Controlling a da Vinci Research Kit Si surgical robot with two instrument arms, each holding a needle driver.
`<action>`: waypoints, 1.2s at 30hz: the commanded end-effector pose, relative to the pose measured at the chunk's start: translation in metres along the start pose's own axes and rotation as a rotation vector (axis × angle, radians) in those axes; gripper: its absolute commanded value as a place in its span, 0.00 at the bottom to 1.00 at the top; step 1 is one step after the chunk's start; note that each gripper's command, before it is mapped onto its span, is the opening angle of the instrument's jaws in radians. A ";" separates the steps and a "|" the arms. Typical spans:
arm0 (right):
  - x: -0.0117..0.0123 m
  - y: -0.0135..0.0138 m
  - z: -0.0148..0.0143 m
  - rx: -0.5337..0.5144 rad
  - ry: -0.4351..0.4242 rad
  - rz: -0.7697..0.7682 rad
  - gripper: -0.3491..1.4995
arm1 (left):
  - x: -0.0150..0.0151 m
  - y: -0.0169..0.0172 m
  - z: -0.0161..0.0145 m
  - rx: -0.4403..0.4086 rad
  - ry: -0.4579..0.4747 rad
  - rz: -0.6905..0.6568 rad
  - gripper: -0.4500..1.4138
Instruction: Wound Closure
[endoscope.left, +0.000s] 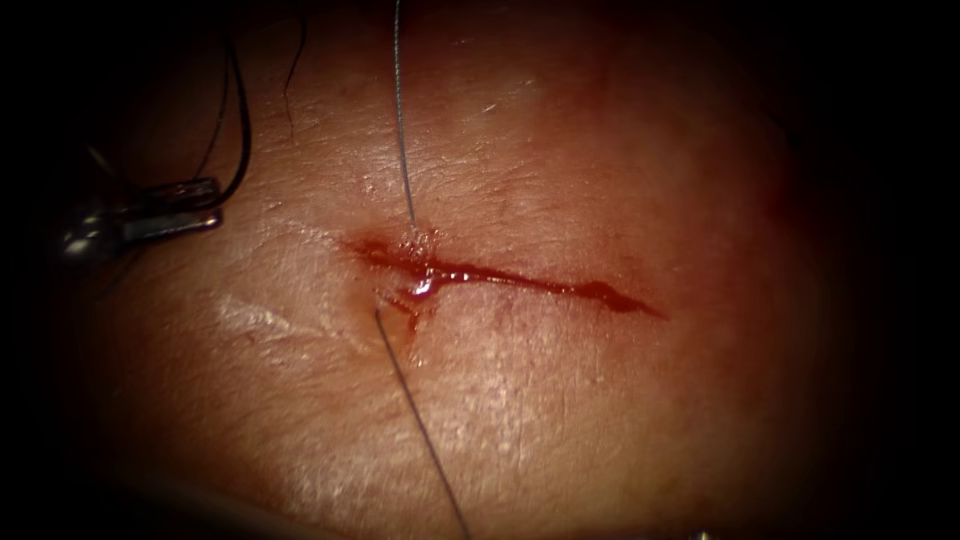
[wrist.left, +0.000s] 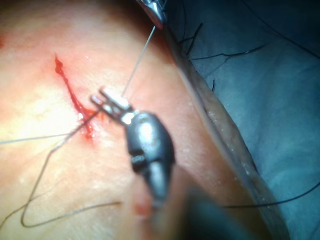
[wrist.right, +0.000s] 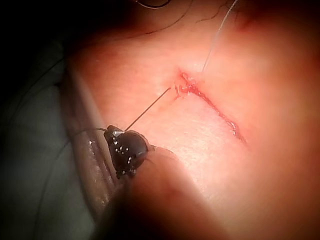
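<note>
While thread (endoscope.left: 403, 130) runs taut from stitch at cut (endoscope.left: 520, 280) on tissue (endoscope.left: 620, 420), left tool (endoscope.left: 195, 205) sits closed left of cut, apparently on thread. Right tool (wrist.right: 114, 134) grips other strand. Needle shows at left tool's jaws. Risk: overpull tears tissue edge, snaps thread.

Dim, dark-edged endoscope view; glare glints on the red fluid (endoscope.left: 424, 286).
</note>
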 end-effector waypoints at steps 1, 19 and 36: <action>0.0009 -0.0014 0.0001 0.026 -0.008 0.011 0.00 | -0.0008 0.0008 0.0001 -0.003 -0.002 -0.003 0.00; 0.0011 -0.0029 -0.0143 -0.082 0.022 0.142 0.96 | -0.0009 0.0008 0.0001 -0.003 -0.002 -0.003 0.00; -0.0028 0.0082 -0.0269 -0.122 0.353 0.400 0.90 | -0.0007 0.0008 0.0001 -0.003 -0.002 -0.004 0.00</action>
